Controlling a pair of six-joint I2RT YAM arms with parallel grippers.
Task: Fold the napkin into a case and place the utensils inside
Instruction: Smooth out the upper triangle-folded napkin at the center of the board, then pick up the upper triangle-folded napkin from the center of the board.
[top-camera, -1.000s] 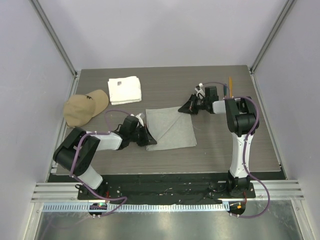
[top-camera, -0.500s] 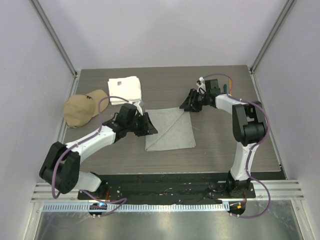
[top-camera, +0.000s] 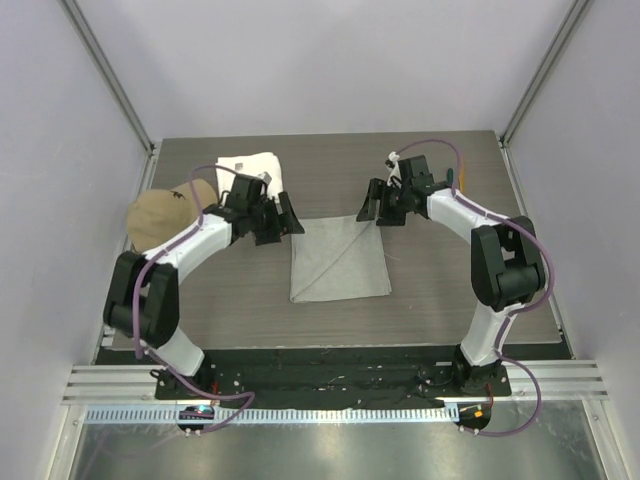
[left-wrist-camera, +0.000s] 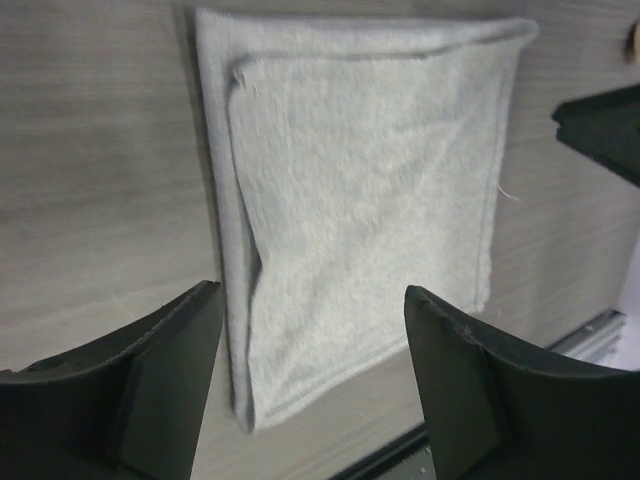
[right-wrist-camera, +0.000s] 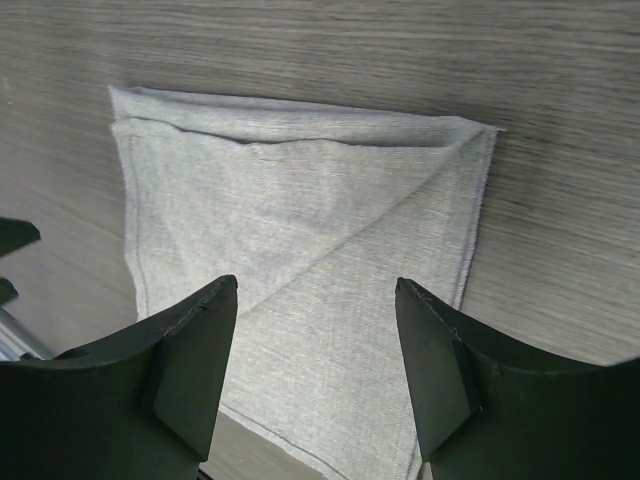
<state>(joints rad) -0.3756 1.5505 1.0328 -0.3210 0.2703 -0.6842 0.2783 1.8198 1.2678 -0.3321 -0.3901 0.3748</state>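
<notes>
The napkin (top-camera: 338, 258) is laid flat near the middle of the worktop (top-camera: 440, 290), folded, with a diagonal crease across it. The left tool (left-wrist-camera: 310, 300) is positioned at its far left corner, fingers spread apart, nothing gripped. The right tool (right-wrist-camera: 315, 290) is positioned at the far right corner, likewise spread and empty. A white towel (top-camera: 250, 165) and a tan cap (top-camera: 160, 215) are located at far left.

A tan cap (top-camera: 158, 218) lies beside a white towel (top-camera: 250, 163) (folded) on the table (top-camera: 440, 290).

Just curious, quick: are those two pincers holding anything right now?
Left pincer: open, holding nothing.
Right pincer: open, holding nothing.
</notes>
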